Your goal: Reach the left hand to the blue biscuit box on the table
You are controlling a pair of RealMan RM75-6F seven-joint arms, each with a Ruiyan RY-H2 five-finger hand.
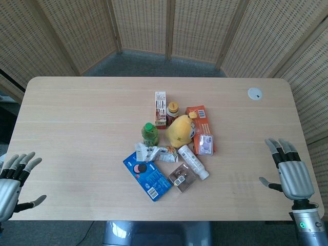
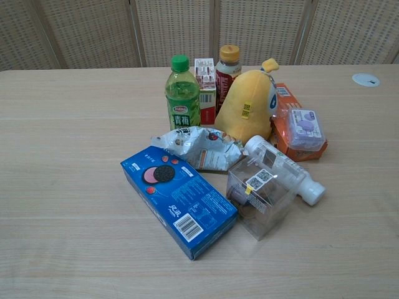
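Blue box (image 1: 147, 182) lies flat on desk (image 1: 77, 128), toward near edge, nearest item of middle clutter. Crumpled wrapper (image 1: 154, 152) touches its far end, clear box (image 1: 183, 177) just beside its right. My left hand (image 1: 13, 184) open, empty, at near left corner, well apart from box. Right hand (image 1: 289, 169) open, empty, near right edge. Plan: sweep left hand in from bare left side, low, aim at box's long free edge, avoid nudging wrapper.

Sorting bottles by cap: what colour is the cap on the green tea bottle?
Green cap, clearest in the chest view.
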